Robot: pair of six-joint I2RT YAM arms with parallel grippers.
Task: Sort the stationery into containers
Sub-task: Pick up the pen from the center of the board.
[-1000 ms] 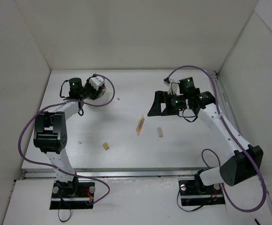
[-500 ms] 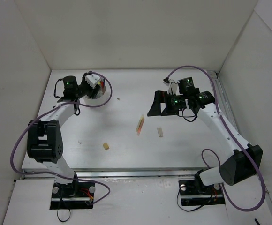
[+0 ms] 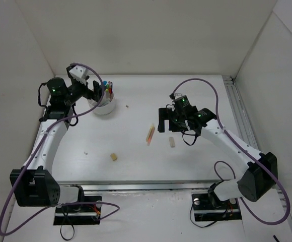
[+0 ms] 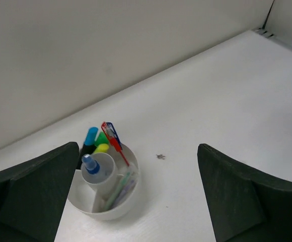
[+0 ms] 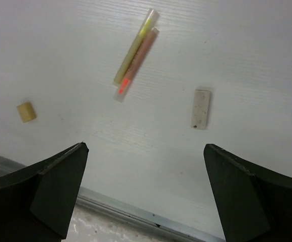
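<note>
Left gripper [image 3: 96, 91] has backed off the bowl [image 4: 105, 214], spread, empty; pens [image 4: 115, 142] inside. Right gripper [image 3: 168, 121], spread, has dropped over sticks [image 5: 136, 50] and eraser [image 5: 202, 108] on table [image 3: 136, 161]. I'd grab those next.

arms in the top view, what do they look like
The left arm and right arm both have white links, black joint housings with green lights, and a looping purple cable. The left end effector and right end effector each have two broad black fingers.
</note>
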